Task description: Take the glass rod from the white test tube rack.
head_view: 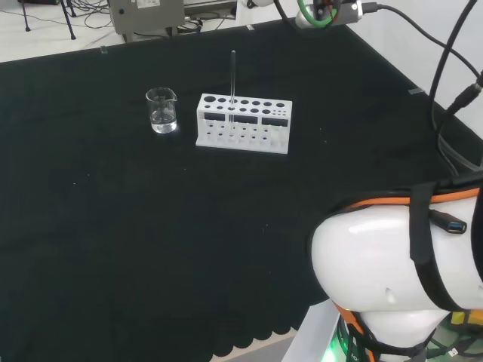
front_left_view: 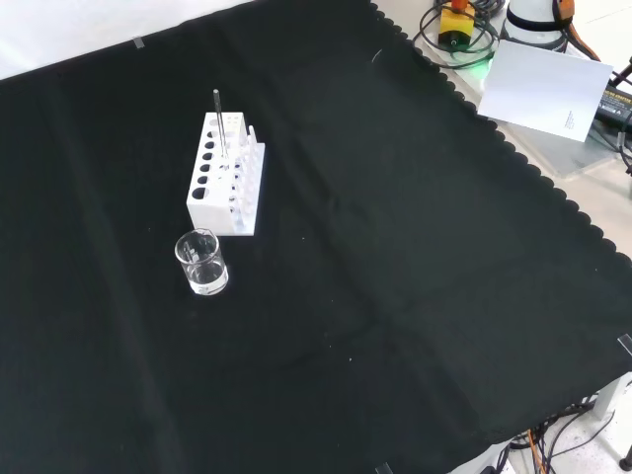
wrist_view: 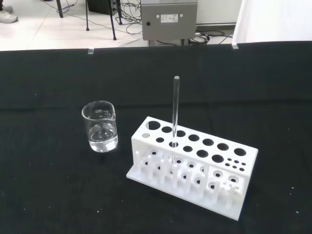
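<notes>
Head view sits high behind the arm's base, looking over the white arm link (head_view: 392, 279) across the black cloth (head_view: 113, 226). Front view looks down from the side, about a quarter turn round. Wrist view is closest, low, facing the white test tube rack (wrist_view: 192, 163). All 3 share the rack, glass rod (wrist_view: 174, 112) and beaker (wrist_view: 100, 126).

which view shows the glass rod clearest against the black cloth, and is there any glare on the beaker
Wrist view: the glass rod stands out best, pale against the black cloth; the beaker shows soft highlights at rim and base. Head view: the rod is a thin grey line; bright glints on the beaker. Front view: the rod is faint against the white rack.
</notes>
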Action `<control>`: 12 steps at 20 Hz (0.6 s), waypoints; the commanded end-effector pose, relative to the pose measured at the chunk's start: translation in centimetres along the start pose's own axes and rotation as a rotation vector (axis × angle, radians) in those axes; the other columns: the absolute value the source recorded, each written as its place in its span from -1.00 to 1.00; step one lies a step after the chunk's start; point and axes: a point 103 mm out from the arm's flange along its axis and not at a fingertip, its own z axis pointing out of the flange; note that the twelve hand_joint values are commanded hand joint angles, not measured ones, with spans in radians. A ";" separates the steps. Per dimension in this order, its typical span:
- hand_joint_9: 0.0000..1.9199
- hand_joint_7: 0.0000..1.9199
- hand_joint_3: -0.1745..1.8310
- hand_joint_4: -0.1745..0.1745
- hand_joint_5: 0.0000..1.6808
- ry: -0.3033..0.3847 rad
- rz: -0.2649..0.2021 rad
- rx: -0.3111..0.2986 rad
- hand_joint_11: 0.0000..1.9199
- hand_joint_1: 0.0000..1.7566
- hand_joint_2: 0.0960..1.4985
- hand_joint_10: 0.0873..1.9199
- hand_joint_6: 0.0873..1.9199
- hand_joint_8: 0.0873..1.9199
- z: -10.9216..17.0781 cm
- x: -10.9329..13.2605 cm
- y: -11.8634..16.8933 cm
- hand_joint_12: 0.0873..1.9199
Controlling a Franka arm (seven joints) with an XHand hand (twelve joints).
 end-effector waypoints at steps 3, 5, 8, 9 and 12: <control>-0.74 -0.98 -0.29 -0.85 -0.85 0.021 -0.049 -0.012 -0.79 -0.35 0.15 -0.09 -1.00 -0.18 1.7 -0.1 3.5 0.51; -0.71 -0.96 -0.29 -0.88 -0.81 0.018 -0.059 -0.014 -0.77 -0.35 0.15 -0.08 -1.00 -0.16 2.2 -0.3 4.6 0.50; -0.64 -0.90 -0.29 -0.93 -0.74 0.007 -0.067 -0.012 -0.72 -0.35 0.15 -0.09 -1.00 -0.13 2.8 -0.8 6.2 0.49; -0.61 -0.88 -0.29 -0.95 -0.72 0.006 -0.069 -0.013 -0.70 -0.34 0.15 -0.09 -1.00 -0.12 3.0 -1.0 6.8 0.48; -0.55 -0.82 -0.30 -0.98 -0.66 0.011 -0.072 -0.015 -0.67 -0.33 0.15 -0.09 -1.00 -0.10 3.3 -1.5 8.4 0.48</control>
